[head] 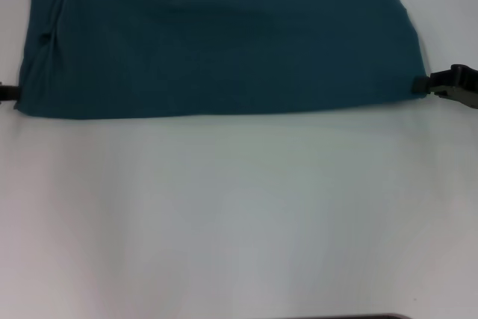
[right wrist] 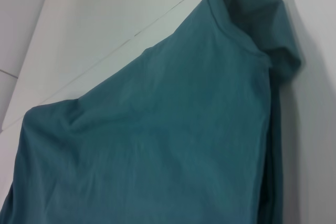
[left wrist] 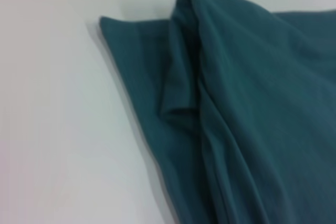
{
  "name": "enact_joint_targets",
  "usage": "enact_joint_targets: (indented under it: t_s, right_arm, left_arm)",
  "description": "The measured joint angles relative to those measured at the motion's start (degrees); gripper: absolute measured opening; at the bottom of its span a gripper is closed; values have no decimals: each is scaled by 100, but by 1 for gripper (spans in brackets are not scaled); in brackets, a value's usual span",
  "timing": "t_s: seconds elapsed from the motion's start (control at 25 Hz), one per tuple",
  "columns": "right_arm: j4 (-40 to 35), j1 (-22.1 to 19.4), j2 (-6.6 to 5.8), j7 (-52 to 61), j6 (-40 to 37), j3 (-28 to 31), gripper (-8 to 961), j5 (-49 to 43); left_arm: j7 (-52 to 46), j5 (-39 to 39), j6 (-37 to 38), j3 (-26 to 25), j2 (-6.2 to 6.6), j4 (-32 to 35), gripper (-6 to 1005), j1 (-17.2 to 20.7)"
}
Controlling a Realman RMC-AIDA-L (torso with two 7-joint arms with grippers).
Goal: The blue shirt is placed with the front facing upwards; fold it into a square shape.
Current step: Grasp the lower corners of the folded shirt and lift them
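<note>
The near part of the white table [head: 239, 214] is bare. Farther back, the blue shirt [head: 224, 42] lies folded into a wide band, plain side up. The left gripper [head: 6, 93] and the right gripper [head: 448, 84] sit at its two near corners. The right one seems to be pinching cloth; I cannot tell if the left one is. If one lets go or pulls harder, the fold could go crooked and bunch up.
</note>
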Motion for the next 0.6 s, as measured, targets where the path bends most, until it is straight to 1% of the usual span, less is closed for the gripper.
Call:
enact_joint_targets:
  t_s: [0.12,0.28,0.48,0.6]
  right_arm:
    - [0,-2,4,-4,-4,1,13,2]
    - [0,-3,4,-5,-5,1,13,5]
    - [0,27,-7,-7,-5,1,13,5]
    - [0,44,-13,-7,-4,1,13,5]
  left_arm:
    - [-79,0,22,-113,-38,-143,53,8]
    - [-134,10,202,-92,-14,-159,60,-45]
    - [-137,47,233,27,-34,-134,178,-109]
    - [-137,48,198,39,-47,-123,296,-123]
